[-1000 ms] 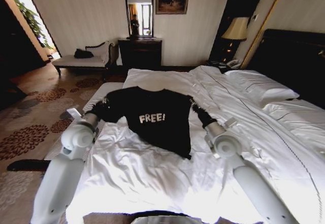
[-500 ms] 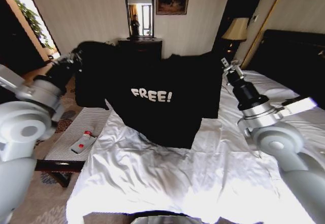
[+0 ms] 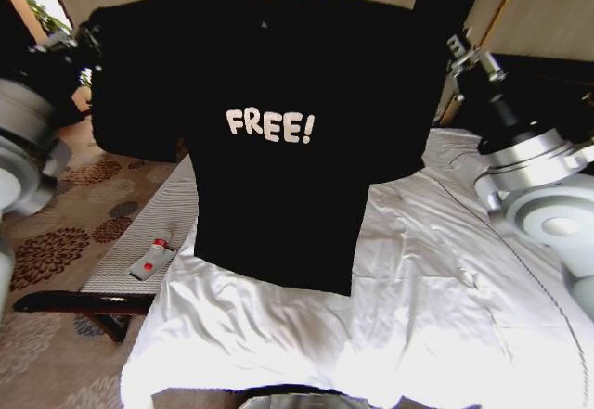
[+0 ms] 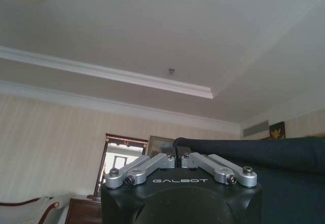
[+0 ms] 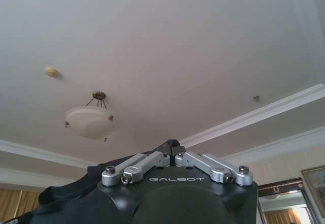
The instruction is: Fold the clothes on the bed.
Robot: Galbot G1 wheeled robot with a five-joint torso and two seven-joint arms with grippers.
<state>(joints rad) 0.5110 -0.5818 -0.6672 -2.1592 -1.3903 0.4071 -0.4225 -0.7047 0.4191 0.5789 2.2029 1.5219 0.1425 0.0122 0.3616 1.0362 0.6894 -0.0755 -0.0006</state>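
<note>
Both claws were pinched shut on the black T-shirt point(image 3: 269, 131), left claw point(image 4: 177, 159) at one shoulder, right claw point(image 5: 171, 150) at the other, so the shirt hung spread between them, long axis straight down, hem just above the bed point(image 3: 418, 316). Neither arm looked nearer. Below the claws lay plenty of open white duvet; the striped bench point(image 3: 153, 237) sat off beside the left claw's side
</note>
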